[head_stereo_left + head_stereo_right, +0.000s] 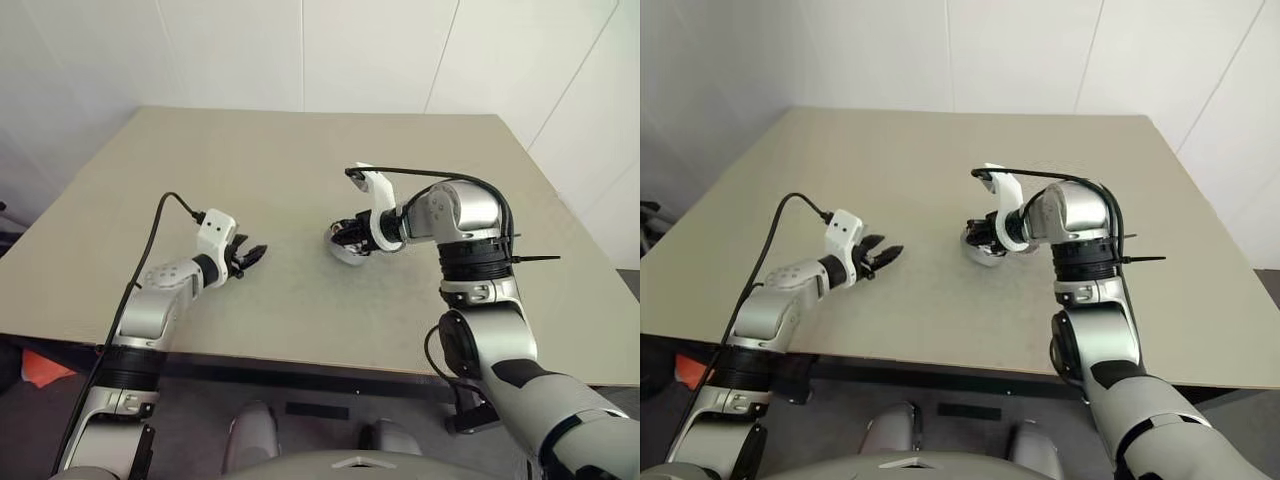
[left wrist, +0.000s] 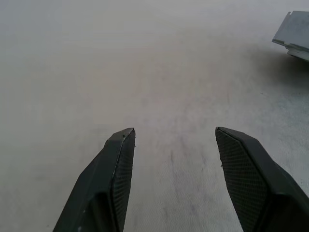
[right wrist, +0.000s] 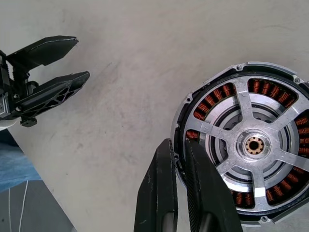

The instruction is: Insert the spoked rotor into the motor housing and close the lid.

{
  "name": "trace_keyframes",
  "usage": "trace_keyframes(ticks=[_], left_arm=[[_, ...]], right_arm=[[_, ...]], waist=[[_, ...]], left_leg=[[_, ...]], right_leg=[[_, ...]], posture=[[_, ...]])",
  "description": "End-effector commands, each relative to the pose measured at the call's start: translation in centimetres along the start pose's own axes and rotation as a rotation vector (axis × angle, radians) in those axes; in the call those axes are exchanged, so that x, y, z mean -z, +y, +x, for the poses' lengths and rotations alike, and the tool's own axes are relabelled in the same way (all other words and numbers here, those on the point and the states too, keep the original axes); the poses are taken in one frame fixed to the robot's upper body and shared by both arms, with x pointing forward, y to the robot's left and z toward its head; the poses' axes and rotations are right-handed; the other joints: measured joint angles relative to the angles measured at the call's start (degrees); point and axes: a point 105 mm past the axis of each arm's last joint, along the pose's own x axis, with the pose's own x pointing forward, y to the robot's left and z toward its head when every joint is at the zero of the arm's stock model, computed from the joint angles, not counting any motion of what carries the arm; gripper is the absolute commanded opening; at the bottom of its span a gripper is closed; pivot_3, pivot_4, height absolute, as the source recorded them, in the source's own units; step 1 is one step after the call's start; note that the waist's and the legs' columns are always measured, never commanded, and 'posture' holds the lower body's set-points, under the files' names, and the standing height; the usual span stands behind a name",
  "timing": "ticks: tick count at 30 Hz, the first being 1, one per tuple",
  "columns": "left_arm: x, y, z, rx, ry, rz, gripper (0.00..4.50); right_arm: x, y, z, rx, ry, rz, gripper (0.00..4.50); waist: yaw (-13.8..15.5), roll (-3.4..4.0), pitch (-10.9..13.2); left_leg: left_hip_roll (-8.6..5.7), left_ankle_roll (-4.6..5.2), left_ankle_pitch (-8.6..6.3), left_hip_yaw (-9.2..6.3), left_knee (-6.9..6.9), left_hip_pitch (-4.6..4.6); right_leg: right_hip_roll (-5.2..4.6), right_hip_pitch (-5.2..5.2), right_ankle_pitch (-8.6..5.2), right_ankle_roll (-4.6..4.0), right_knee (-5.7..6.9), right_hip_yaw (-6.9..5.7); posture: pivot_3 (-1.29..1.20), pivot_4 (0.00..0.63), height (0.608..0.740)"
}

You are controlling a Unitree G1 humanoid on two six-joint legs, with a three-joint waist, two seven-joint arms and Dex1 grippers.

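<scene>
The motor housing (image 3: 251, 145) is a round silver cup with copper windings. The spoked rotor (image 3: 227, 133) sits in it, its silver spokes lying over the windings inside a dark rim. My right gripper (image 3: 178, 142) is shut on the housing's rim, one finger outside and one inside. From the head, the housing (image 1: 343, 248) hangs tilted, low over the table's middle. My left gripper (image 1: 250, 255) hovers open and empty to its left, a short gap away, and its fingers (image 2: 120, 164) frame bare tabletop. The lid is out of view.
The beige table (image 1: 300, 150) stretches wide around both arms, with its front edge near my body and white walls behind. A black cable (image 1: 420, 175) loops over my right wrist. A pale grey angular part (image 2: 294, 31) shows at one corner of the left wrist view.
</scene>
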Motion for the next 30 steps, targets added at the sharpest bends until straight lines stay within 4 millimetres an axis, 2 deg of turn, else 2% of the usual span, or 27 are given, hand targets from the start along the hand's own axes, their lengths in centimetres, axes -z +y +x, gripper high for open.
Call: trace_keyframes(ticks=[1, 4, 8, 11, 13, 16, 18, 20, 21, 24, 27, 30], left_arm=[[-1.5, -0.4, -0.3, 0.005, -0.045, 0.040, 2.78], [-1.4, -0.8, -0.2, 0.013, -0.041, 0.042, 2.78], [-1.1, -1.2, -0.1, 0.023, -0.030, 0.048, 2.78], [-1.1, -1.5, 0.2, 0.038, -0.027, 0.049, 2.78], [-1.2, -1.8, 0.5, 0.055, -0.033, 0.051, 2.78], [-2.3, -2.2, 0.7, 0.077, -0.078, 0.036, 2.78], [-3.2, -2.0, 1.2, 0.075, -0.104, -0.037, 2.78], [-4.4, -2.3, 1.7, 0.105, -0.159, -0.096, 2.78], [-5.0, -2.7, 1.9, 0.132, -0.181, -0.103, 2.78], [-5.8, -4.0, 2.1, 0.250, -0.171, -0.087, 2.78], [-6.2, -4.5, 2.4, 0.296, -0.161, -0.068, 2.78], [-6.3, -4.9, 3.1, 0.324, -0.148, -0.038, 2.78]], right_arm=[[0.0, 0.8, 1.0, -0.013, -0.004, 0.061, 0.69], [-0.3, 1.0, 1.2, -0.001, -0.014, 0.085, 1.60], [-2.0, 2.0, 0.3, -0.025, -0.066, 0.061, 2.86], [-4.5, 4.2, -1.7, -0.147, -0.145, 0.013, 3.89], [-6.4, 5.8, -3.9, -0.220, -0.221, -0.051, 4.48], [-8.1, 7.0, -6.5, -0.253, -0.334, -0.177, 4.48], [-9.4, 5.8, -8.4, -0.160, -0.501, -0.413, 4.48], [-9.8, 3.0, -9.4, -0.010, -0.594, -0.577, 4.48], [-9.7, 0.5, -9.6, 0.117, -0.607, -0.640, 4.48], [-8.0, -4.9, -10.4, 0.343, -0.586, -0.735, 4.48], [-6.7, -8.0, -11.0, 0.460, -0.602, -0.697, 3.89], [-4.9, -10.1, -10.9, 0.534, -0.596, -0.668, 2.87]], waist=[[-0.1, -0.01, 0.0], [-0.1, 0.00, 0.0], [0.0, 0.00, 0.0], [0.0, 0.00, 0.0], [0.0, 0.01, 0.0], [0.2, 0.00, 0.0], [0.9, -0.07, 0.0], [1.6, -0.15, -0.1], [1.7, -0.17, -0.1], [1.8, -0.17, -0.1], [1.2, -0.08, 0.0], [0.6, -0.05, 0.0]], left_leg=[[0.00, -0.01, 0.00, 0.00, -0.01, 0.03], [0.01, -0.10, 0.06, -0.02, -0.07, 0.01], [-0.01, -0.14, 0.08, -0.02, -0.09, -0.02], [0.00, -0.14, 0.09, -0.02, -0.09, -0.03], [0.02, -0.15, 0.09, -0.02, -0.10, -0.02], [0.01, -0.14, 0.08, -0.03, -0.11, -0.04], [0.00, -0.13, 0.08, -0.04, -0.10, -0.02], [-0.01, -0.12, 0.07, -0.07, -0.03, 0.00], [-0.01, -0.12, 0.07, -0.06, -0.02, 0.02], [-0.03, -0.13, 0.08, -0.07, 0.07, 0.02], [-0.07, -0.12, 0.08, -0.03, 0.11, -0.02], [-0.01, -0.09, 0.07, -0.02, 0.11, -0.01]], right_leg=[[0.00, 0.00, -0.01, 0.02, 0.00, 0.01], [0.02, -0.09, -0.01, 0.02, 0.05, 0.00], [0.01, -0.07, 0.00, 0.02, 0.04, 0.00], [0.02, -0.10, 0.00, 0.03, 0.04, 0.00], [0.04, -0.11, 0.00, 0.03, 0.05, -0.01], [0.03, -0.09, 0.00, 0.04, 0.01, -0.02], [0.02, 0.00, -0.01, 0.05, -0.04, -0.03], [-0.02, 0.13, -0.01, 0.07, -0.11, -0.07], [-0.03, 0.22, -0.01, 0.07, -0.12, -0.09], [-0.05, 0.30, 0.02, 0.09, -0.11, -0.10], [-0.06, 0.16, 0.23, -0.22, -0.03, -0.02], [0.00, 0.07, 0.25, -0.27, 0.02, -0.02]], posture=[[0.00, 0.000, 0.740], [0.00, 0.000, 0.740], [0.00, 0.000, 0.740], [0.00, 0.000, 0.740], [0.00, 0.000, 0.740], [0.00, 0.000, 0.740], [0.00, 0.000, 0.740], [0.00, 0.000, 0.740], [0.00, 0.000, 0.740], [0.00, 0.000, 0.740], [0.00, 0.000, 0.740], [0.00, 0.000, 0.740]])
